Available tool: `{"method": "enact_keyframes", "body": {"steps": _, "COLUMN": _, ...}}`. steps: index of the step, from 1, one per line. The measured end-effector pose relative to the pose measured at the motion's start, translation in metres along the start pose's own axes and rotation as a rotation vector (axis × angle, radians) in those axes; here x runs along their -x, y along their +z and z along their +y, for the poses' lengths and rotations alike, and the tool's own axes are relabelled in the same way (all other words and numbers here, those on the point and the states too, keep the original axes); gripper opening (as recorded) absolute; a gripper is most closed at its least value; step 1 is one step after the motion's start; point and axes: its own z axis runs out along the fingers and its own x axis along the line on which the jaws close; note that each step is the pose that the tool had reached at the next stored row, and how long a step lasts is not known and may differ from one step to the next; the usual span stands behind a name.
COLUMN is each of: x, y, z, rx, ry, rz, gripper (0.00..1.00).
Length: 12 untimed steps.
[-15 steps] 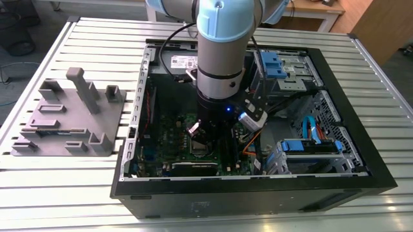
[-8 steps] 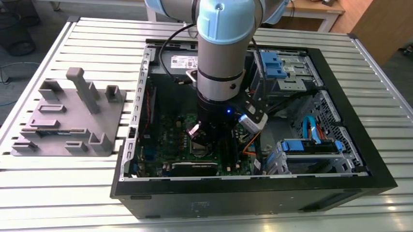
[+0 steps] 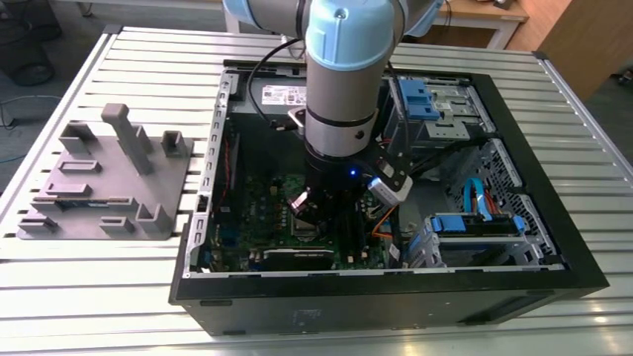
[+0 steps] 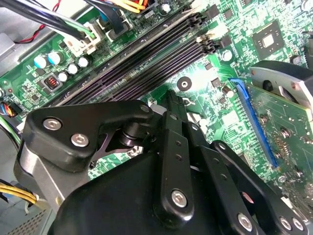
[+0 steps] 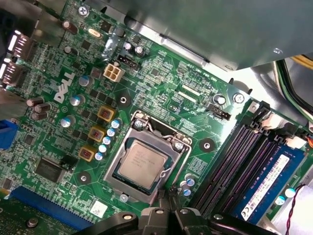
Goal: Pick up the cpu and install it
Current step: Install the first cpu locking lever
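1. Step in hand, as I judge it: the install end of the task; the cpu [image 5: 145, 162] already lies flat in the socket [image 5: 146, 161] on the motherboard [image 5: 161, 73], silver top up, sitting square inside the metal frame in the first wrist view; the frame looks open around the chip, not folded over it.

2. Arm position: from the exterior view the arm [image 3: 342, 81] stands straight down into the open computer case [image 3: 554, 245], its wrist directly over the socket region of the board; the grey fixture block [image 3: 104, 185] sits well apart on the table [image 3: 79, 297], toward the exterior view's left.

3. Fingers: the gripper [image 5: 168, 205] shows at the edge of the first wrist view, just beside the socket frame's near corner; its tips appear drawn close together with nothing between them; I see no chip in the grip; whether a tip touches the frame I cannot tell.

4. In the second wrist view the gripper body [image 4: 161, 186] and its linkage hang over the memory slots [image 4: 142, 63]; the board beneath is lit brightly; contact point hidden.

5. What the work calls for now, in my judgement: the chip must stay seated flat with no corner riding up; any motion near the socket needs to be gentle, since the frame and surrounding capacitors [image 5: 105, 142] stand close by.
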Motion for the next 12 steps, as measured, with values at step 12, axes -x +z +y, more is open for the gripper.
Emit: {"method": "enact_keyframes", "body": {"steps": 12, "x": 0.0008, "y": 0.0011, "z": -0.0016, "rx": 0.0023, "ry": 0.001, "rz": -0.0013, "gripper": 0.11}}
